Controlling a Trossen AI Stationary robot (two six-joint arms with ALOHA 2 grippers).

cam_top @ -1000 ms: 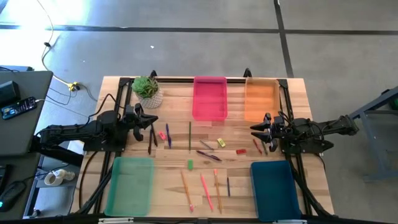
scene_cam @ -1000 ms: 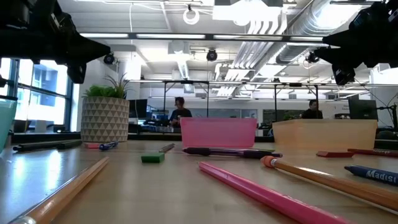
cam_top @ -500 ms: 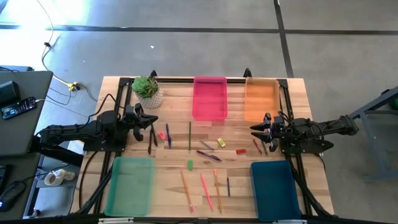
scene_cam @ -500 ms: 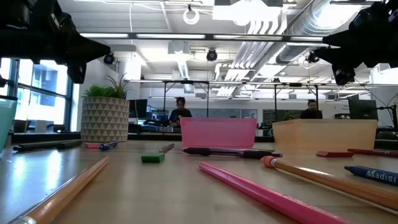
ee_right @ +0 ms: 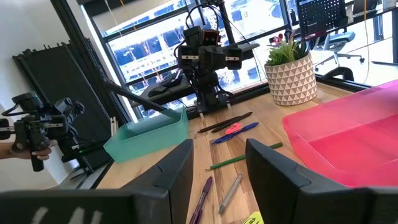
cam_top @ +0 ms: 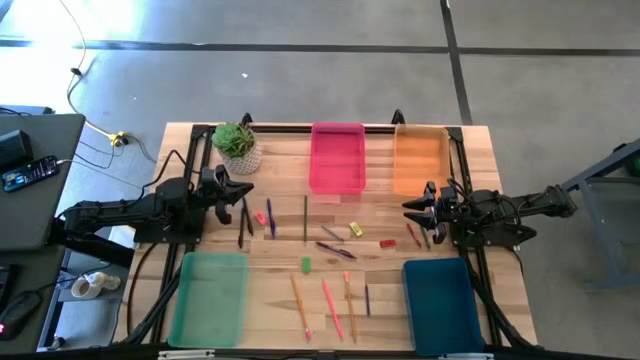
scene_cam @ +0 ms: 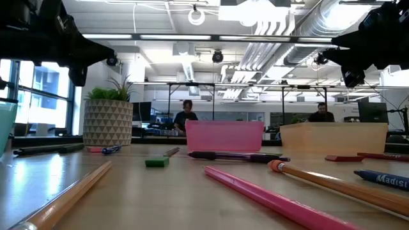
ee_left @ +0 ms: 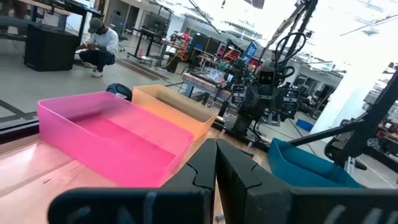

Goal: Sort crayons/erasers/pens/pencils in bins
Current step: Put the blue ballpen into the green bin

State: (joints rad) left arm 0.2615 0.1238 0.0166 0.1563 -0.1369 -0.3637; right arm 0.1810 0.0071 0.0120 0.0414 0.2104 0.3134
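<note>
Left pincer (cam_top: 243, 190), its dark fingers (ee_left: 239, 177) pressing together with nothing between them, is hanging above the left part of the wooden tabletop (cam_top: 285, 240), beside a dark pen (cam_top: 241, 228). Right pincer (cam_top: 410, 208), fingers (ee_right: 273, 171) standing spread and empty, is hanging over the right part, next to short red and dark sticks (cam_top: 415, 236).

The four translucent plastic bins are sitting apart: the pink bin (cam_top: 337, 157) and orange bin (cam_top: 419, 158) along the far edge, the light green bin (cam_top: 210, 297) and dark teal bin (cam_top: 442, 292) along the near edge. All four are showing bare floors. The open middle is carrying the scattered items: a tiny green eraser block (cam_top: 306, 264), a yellow eraser block (cam_top: 355, 229), a small red block (cam_top: 387, 243), and long thin orange and pink pencils (cam_top: 330, 305) between the two near bins.

The low view alone is showing partial white lettering, "Madis", on a blue stick (scene_cam: 383, 178) at its right edge. The low and wrist views alone are showing people in the room beyond. A potted green plant in a patterned white pot (cam_top: 238, 146) is occupying the far left corner.
</note>
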